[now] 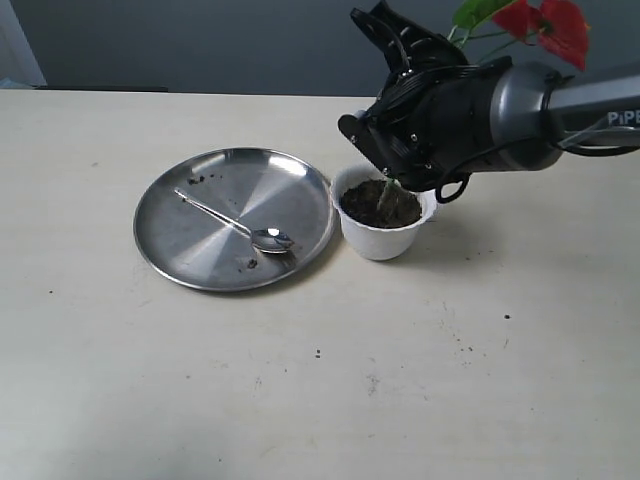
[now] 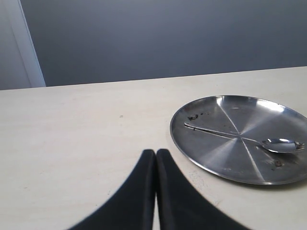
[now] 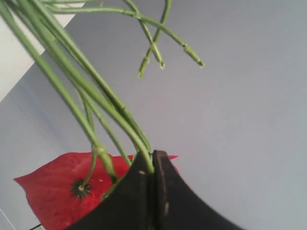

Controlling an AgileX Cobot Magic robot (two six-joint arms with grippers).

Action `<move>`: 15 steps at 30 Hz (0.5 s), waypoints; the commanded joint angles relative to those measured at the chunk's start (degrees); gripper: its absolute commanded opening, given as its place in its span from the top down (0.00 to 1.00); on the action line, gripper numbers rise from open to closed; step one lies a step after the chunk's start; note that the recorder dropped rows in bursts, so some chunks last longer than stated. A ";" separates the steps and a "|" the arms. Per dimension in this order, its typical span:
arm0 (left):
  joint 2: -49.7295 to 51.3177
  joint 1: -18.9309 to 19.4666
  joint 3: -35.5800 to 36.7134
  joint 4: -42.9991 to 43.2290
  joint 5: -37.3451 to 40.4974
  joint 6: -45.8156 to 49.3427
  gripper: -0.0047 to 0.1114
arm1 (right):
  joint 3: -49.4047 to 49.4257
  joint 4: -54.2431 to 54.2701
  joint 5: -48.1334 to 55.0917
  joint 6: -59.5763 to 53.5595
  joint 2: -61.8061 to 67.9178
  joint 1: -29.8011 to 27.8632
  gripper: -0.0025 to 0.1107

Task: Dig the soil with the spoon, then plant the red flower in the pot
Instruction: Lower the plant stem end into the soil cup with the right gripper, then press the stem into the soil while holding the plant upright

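Observation:
My right gripper (image 1: 405, 45) (image 3: 152, 154) is shut on the green stems (image 3: 76, 72) of the red flower (image 1: 548, 25) (image 3: 57, 191), held in the air just above the pot. The blooms and a green leaf stick out at the top right of the exterior view. One thin stem hangs down to the dark soil (image 1: 380, 203) that fills the white pot (image 1: 380, 240). The silver spoon (image 1: 240, 228) (image 2: 240, 138) lies on the steel plate, bowl towards the pot. My left gripper (image 2: 156, 152) is shut on nothing, high over the table beside the plate; the exterior view does not show it.
The round steel plate (image 1: 200, 250) (image 2: 225, 158) lies left of the pot, almost touching it, with a few soil crumbs on it. Specks of soil dot the pale table in front of the pot. A grey wall stands behind the table.

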 commanded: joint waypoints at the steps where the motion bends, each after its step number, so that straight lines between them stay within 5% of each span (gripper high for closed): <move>1: -0.30 -0.16 -0.21 0.00 -0.04 -0.22 0.96 | -1.94 -0.76 1.92 -1.65 2.85 -0.53 0.98; 15: -0.30 -0.16 -0.21 0.00 -0.04 -0.22 0.96 | -2.70 -0.76 7.83 1.18 7.39 1.23 0.98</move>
